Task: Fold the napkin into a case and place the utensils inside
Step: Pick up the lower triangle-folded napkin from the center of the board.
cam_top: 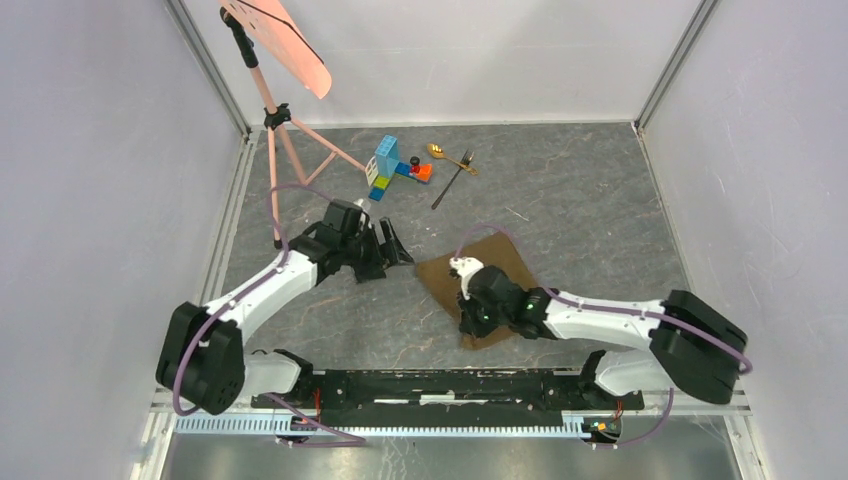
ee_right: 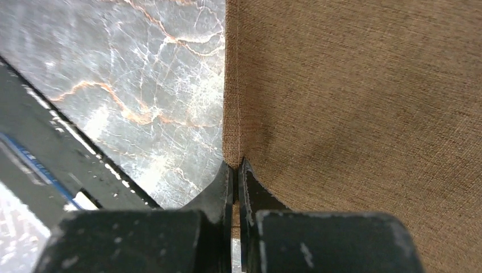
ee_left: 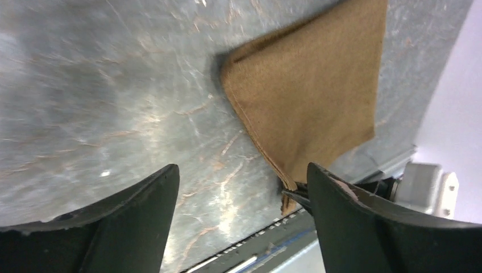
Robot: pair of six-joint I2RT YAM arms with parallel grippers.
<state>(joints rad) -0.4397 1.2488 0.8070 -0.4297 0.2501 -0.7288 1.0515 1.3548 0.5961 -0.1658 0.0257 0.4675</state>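
Note:
The brown napkin point(cam_top: 490, 262) lies folded on the marble table, also seen in the left wrist view point(ee_left: 307, 96) and the right wrist view point(ee_right: 352, 102). My right gripper point(cam_top: 467, 328) is shut on the napkin's near corner, its jaws pressed on the hem point(ee_right: 236, 170). My left gripper point(cam_top: 398, 250) is open and empty just left of the napkin's left corner point(ee_left: 241, 193), above bare table. The gold spoon point(cam_top: 440, 152) and the dark fork point(cam_top: 452, 180) lie at the back of the table, far from both grippers.
Colourful toy blocks point(cam_top: 392, 168) stand just left of the spoon and fork. A pink stand point(cam_top: 285, 130) with a paddle rises at the back left. The black front rail point(cam_top: 440, 385) runs close in front of the napkin's near corner. Walls enclose three sides.

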